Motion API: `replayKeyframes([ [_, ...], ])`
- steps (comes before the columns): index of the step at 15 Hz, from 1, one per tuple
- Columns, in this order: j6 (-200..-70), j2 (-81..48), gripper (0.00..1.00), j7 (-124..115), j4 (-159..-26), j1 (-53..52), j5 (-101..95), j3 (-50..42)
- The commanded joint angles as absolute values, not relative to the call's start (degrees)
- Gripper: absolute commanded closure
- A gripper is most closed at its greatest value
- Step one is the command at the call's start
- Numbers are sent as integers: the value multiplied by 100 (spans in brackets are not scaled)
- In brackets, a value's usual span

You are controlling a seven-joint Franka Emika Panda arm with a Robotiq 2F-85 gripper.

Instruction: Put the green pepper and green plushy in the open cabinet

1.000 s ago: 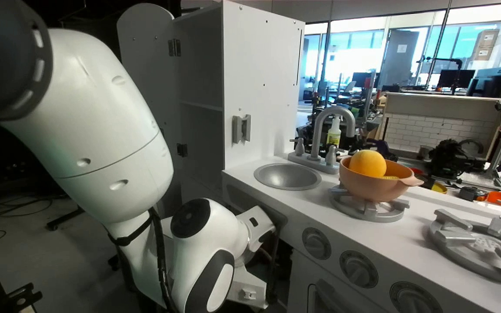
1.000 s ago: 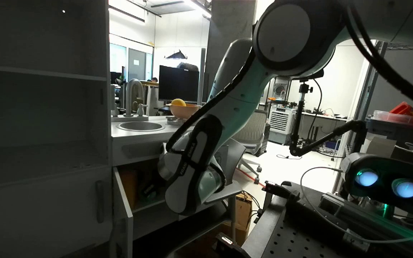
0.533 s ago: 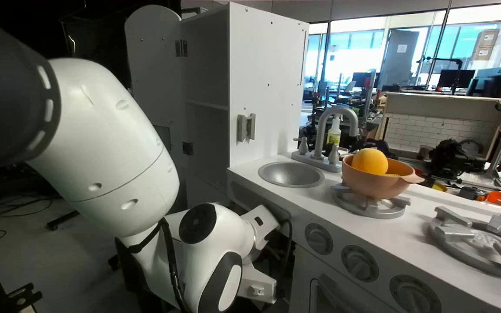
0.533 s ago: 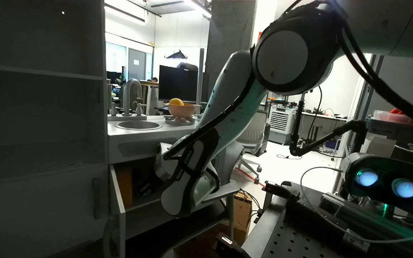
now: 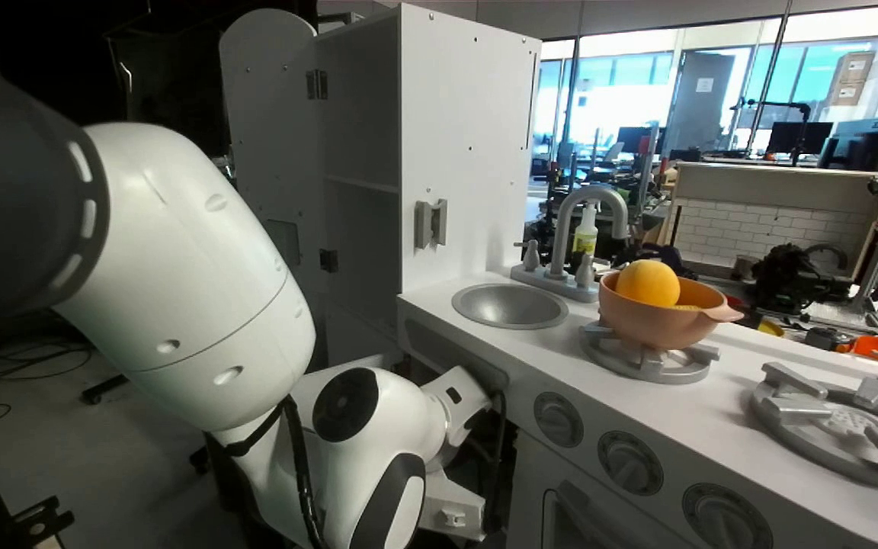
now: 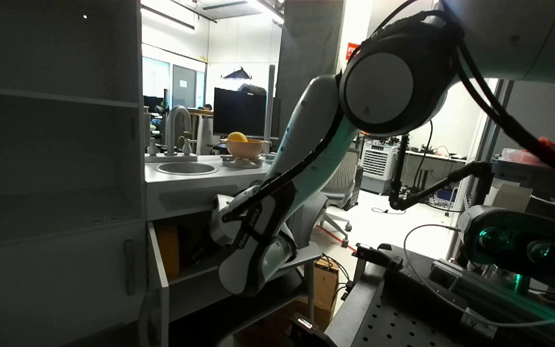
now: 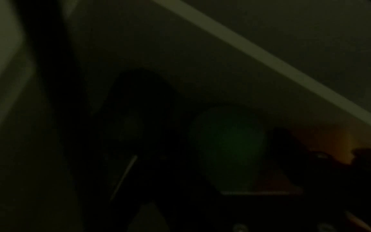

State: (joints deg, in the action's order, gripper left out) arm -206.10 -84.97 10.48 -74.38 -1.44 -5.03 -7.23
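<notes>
The wrist view is very dark. A rounded green thing [image 7: 229, 141], tapering downward, sits between my gripper's [image 7: 230, 141] fingertips; whether it is the green pepper or the green plushy, I cannot tell. Only that one green thing is visible. The jaws stand wide apart, and a reddish strip shows between the green thing and the right-hand finger [image 7: 290, 158], so I read them as open. My hand reaches into the open cabinet [image 6: 198, 273], whose white door [image 6: 158, 260] stands swung outward. In both exterior views the arm or shadow hides most of the hand.
An orange thing [image 6: 169, 250] stands inside the door. Above run the counter [image 5: 477, 347] with its sink [image 5: 510, 306], a faucet [image 5: 590, 206] and a bowl [image 5: 656, 324] holding a yellow-orange ball [image 5: 648, 283]. The tall cupboard [image 5: 462, 137] rises beside them.
The forearm has sunk lower. The whole toy kitchen has shifted slightly against the background. A green patch at the hand in the cabinet opening no longer shows from outside.
</notes>
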Motion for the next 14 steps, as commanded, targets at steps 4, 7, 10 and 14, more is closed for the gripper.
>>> replayKeyframes([
  [4,-21750,-8607,0,1000,-7722,-58,-476,-770],
  [7,-21749,-8608,0,957,-7769,-40,-460,-742],
  [10,-21741,-8576,0,903,-7821,-66,-400,-728],
  [14,-21743,-8457,0,781,-7957,-63,-413,-699],
])
